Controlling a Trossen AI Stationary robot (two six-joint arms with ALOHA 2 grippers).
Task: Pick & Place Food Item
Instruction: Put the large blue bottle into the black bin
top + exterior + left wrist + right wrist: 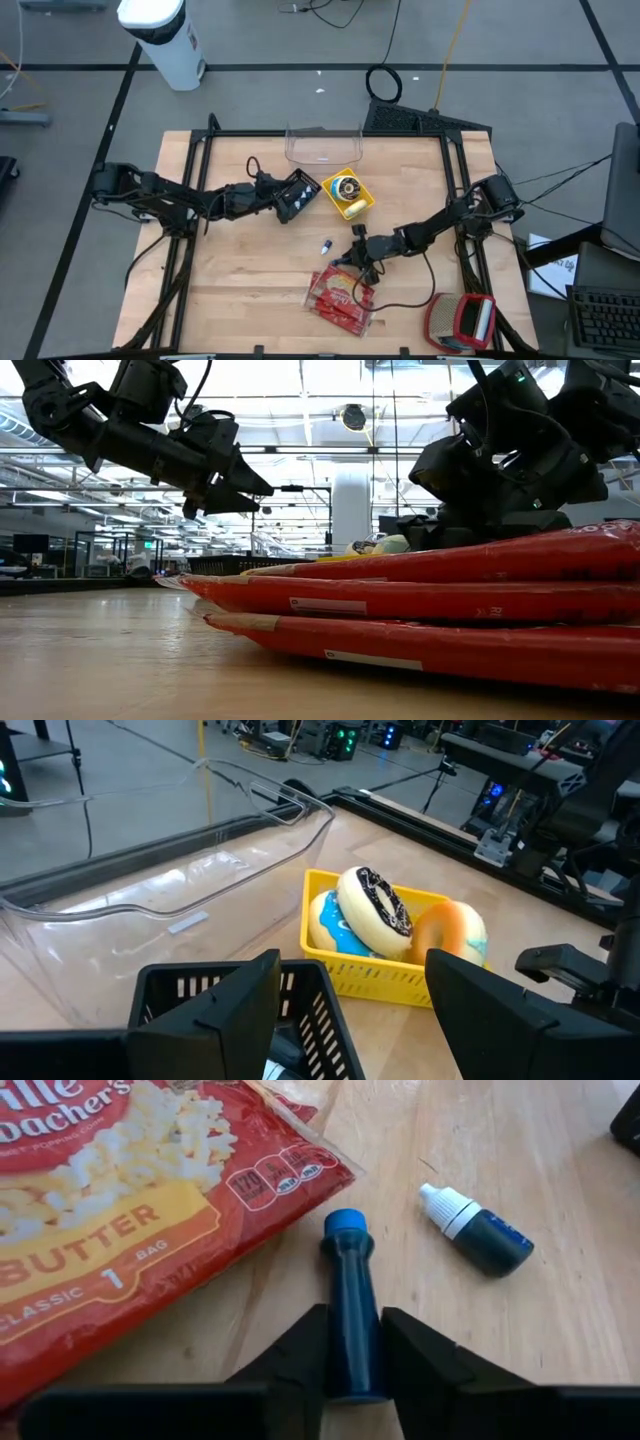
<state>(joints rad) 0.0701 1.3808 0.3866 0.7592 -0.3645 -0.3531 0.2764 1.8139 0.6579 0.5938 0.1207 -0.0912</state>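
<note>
My right gripper [352, 1320] is low over the table's middle [350, 262], shut on a dark blue tube [350, 1295] with a blue cap. The tube sits beside the corner of a red popcorn bag [120, 1210]. A small white-capped bottle [480, 1230] lies on its side on the wood close by. My left gripper [350, 980] hangs open above the table, left of centre [300, 193]. It faces a yellow basket [380, 970] that holds donuts [375, 910]. A black slotted basket [310, 1020] shows close by one of its fingers. My right gripper pinches the tube's dark blue body [352, 1350] between its two fingers, well behind the cap [347, 1225]. The fingers slant down from the table's right side and lie along the tube, whose cap points away from them. Whether the tube is off the wood I cannot tell. My left gripper has the black basket at one finger [210, 1015]; whether they touch I cannot tell.
Red popcorn bags [340, 298] lie stacked at the near middle and fill the low view [450, 600]. A clear plastic bin [323, 145] stands at the far edge. A red and brown item [462, 322] lies at the near right corner. Bare wood spreads at the near left.
</note>
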